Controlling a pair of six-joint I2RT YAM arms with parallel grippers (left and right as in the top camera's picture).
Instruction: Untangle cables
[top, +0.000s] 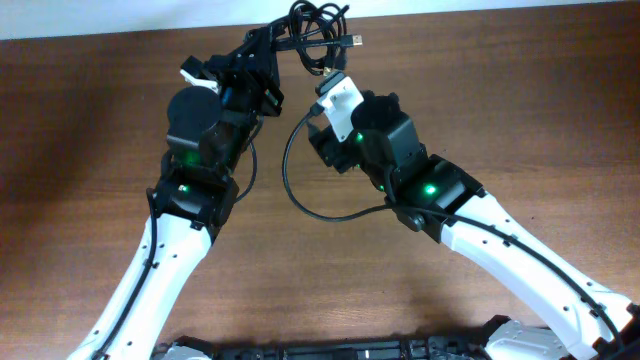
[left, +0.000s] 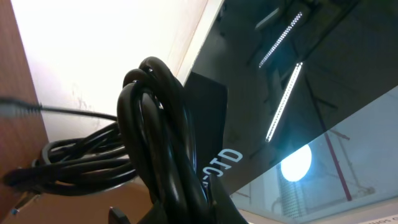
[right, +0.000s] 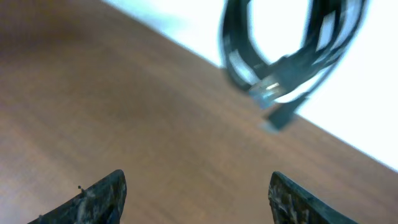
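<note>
While the cables (top: 315, 35) are one knotted black bundle, they are held up in the air above the far edge of the table (top: 90, 120), roughly in the middle, with one plug (top: 355, 42) poking out to the right. The left gripper (top: 272, 45) comes in from the bundle's left and is touching it. In the left wrist view the thick loops (left: 155, 143) rise straight up from the bottom of the frame where the claw is, so it looks pinched onto the bundle, though the fingers themselves are mostly hidden under the cords. A few thinner loops (left: 81, 162) sag off to the left there.

The right gripper (right: 197, 179) is just near-side of the bundle and not touching it. Its two fingers (right: 99, 199) are spread wide with only bare wood between them. From that wrist cam the bundle (right: 280, 56) is up ahead and blurry, against the white beyond the table's far edge, a connector end (right: 267, 93) dangling at its bottom.

Closer in, a thicker black arm wire (top: 300, 190) curves in a big arc above the wood between the two arms.
</note>
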